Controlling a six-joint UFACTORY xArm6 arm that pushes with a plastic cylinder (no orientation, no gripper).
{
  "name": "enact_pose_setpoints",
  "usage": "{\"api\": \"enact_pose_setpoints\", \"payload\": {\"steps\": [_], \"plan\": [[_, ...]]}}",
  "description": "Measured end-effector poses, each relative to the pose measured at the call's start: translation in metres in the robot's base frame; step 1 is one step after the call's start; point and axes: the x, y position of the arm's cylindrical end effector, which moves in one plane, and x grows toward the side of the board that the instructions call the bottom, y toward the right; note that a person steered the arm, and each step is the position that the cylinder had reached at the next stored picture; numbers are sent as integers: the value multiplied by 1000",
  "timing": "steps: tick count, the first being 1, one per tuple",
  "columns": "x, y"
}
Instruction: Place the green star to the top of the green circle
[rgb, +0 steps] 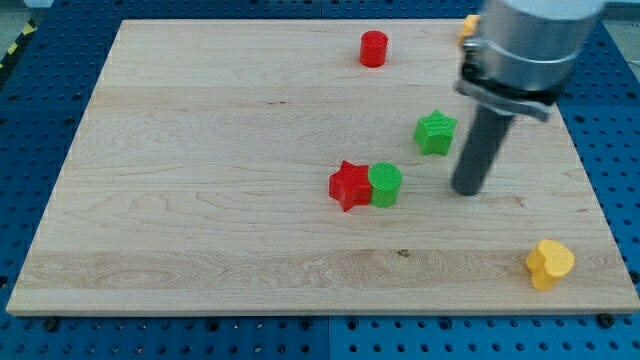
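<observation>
The green star (436, 132) lies flat on the pale wooden table (200, 200), right of centre in the frame, up and to the right of the green circle (386, 185) and clear of it. The star is stubby and near even all round, so it has no long axis to speak of; one point aims toward the frame's top. Its face looks finely ribbed, like printed plastic.

The green circle is a short cylinder touching the red star (349, 185) on its left. A red cylinder (373, 48) stands near the top edge, a yellow block (550, 263) of lobed shape sits at lower right, and an orange block (469, 25) peeks out by the arm at upper right.

The end effector is a plain dark rod with nothing to clench; my tip (468, 189) rests just right of the green star and below it, apart from it.
</observation>
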Motion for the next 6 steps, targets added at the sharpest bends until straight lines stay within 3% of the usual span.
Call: {"api": "enact_pose_setpoints", "payload": {"steps": [2,6], "plan": [[-68,15],[-82,-27]]}}
